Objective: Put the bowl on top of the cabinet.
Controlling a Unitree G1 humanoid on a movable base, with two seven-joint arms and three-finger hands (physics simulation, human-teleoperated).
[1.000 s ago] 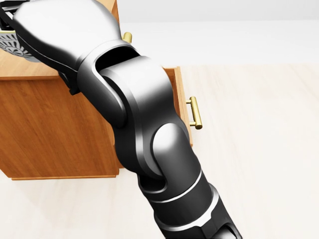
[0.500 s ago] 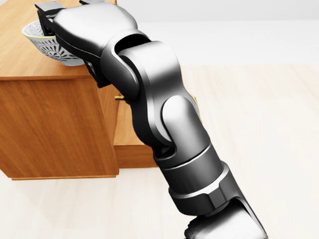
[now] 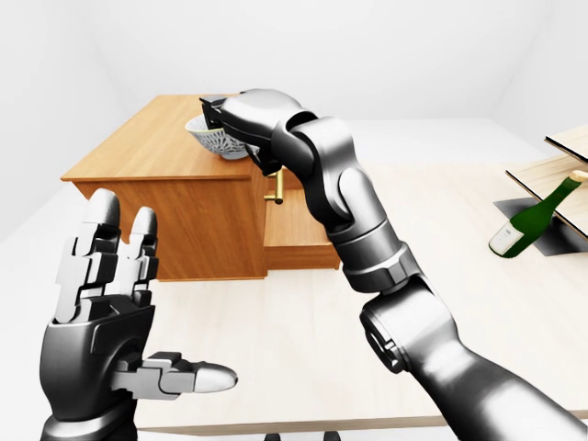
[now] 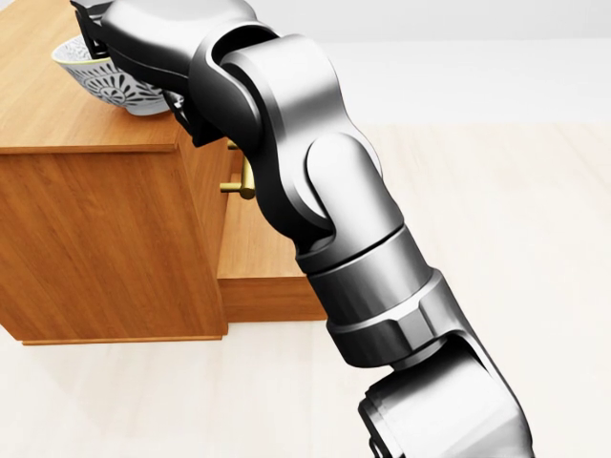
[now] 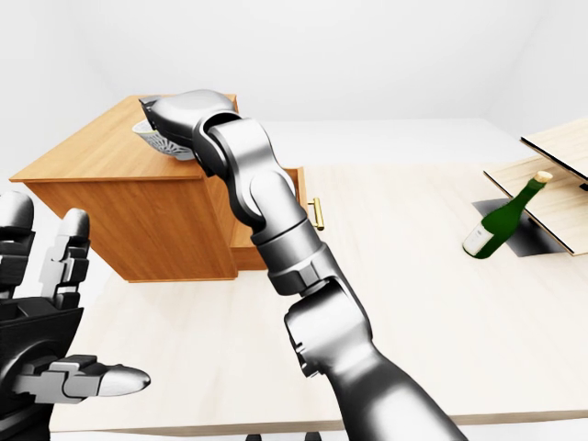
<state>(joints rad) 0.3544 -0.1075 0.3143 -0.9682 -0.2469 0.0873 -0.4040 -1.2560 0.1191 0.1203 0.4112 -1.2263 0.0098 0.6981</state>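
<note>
We are stretching our right hand [image 4: 162,38] over the wooden cabinet [image 3: 138,152], toward ten o'clock in the head view; the patterned bowl [image 4: 95,76] is sitting on or just above the cabinet top, touching that hand; dark fingertips [image 4: 88,21] are overlapping its rim, yet we cannot tell whether they are clamping it; our left hand [image 3: 101,312] is hanging released, fingers spread, at seven o'clock in the left-eye view; a green bottle [image 3: 531,220] is leaning at three o'clock

walls [image 3: 386,55] white | floor [image 3: 294,317] pale wood | wooden panels [image 3: 556,170] right
</note>
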